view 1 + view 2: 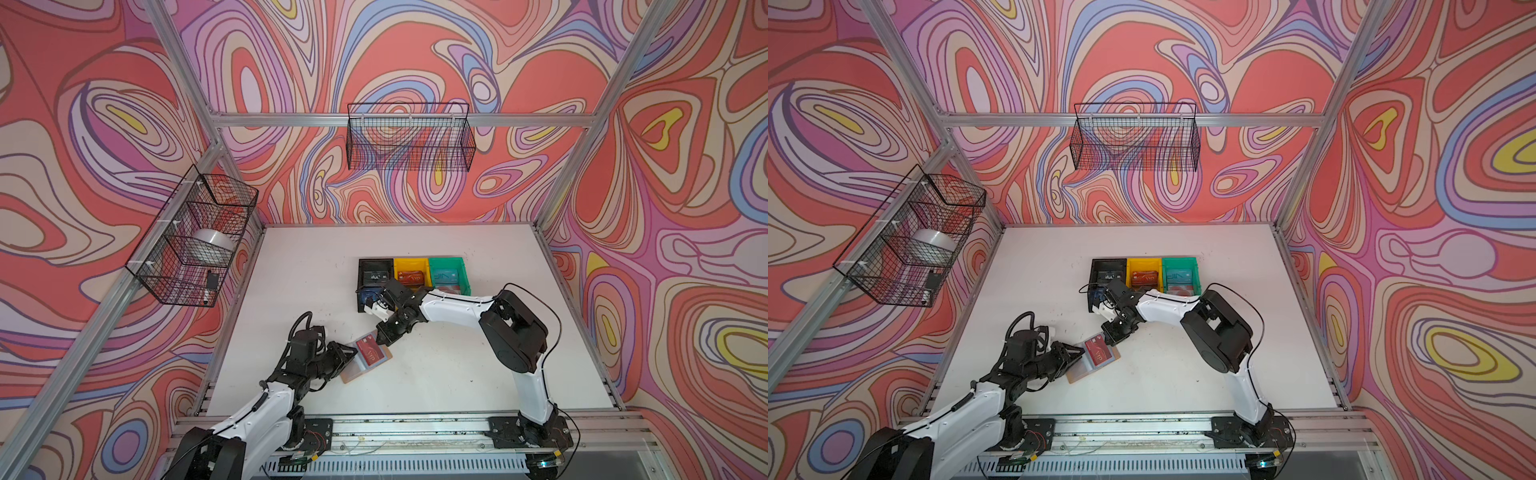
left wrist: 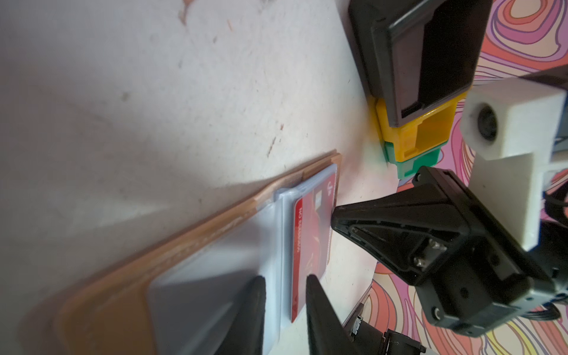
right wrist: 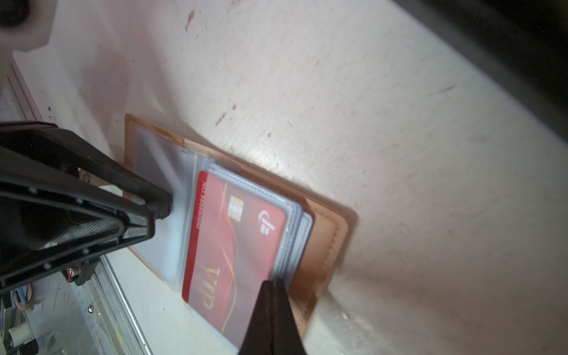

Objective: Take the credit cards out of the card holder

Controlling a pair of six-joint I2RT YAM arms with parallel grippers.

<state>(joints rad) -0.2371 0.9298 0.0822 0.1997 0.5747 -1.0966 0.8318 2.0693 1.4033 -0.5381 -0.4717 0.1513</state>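
Note:
The tan card holder (image 1: 352, 376) (image 1: 1079, 376) lies open on the white table, front left of centre. A red "VIP" credit card (image 3: 233, 246) (image 1: 370, 354) sits in its top clear sleeve, over a stack of further sleeves. My left gripper (image 2: 284, 282) (image 1: 354, 353) is partly open, its tips resting on the clear sleeve page beside the red card. My right gripper (image 3: 273, 281) (image 1: 380, 338) is shut, and its tip touches the red card's sleeve at the far edge of the stack. The sleeve's edge sits between its jaws.
Behind the holder stand a black bin (image 1: 362, 266), a yellow bin (image 1: 410, 262) and a green bin (image 1: 451, 262) in a row, each with a card inside. Wire baskets hang on the left wall (image 1: 191, 241) and the back wall (image 1: 409, 137). The right forearm (image 1: 453, 305) crosses in front of the bins.

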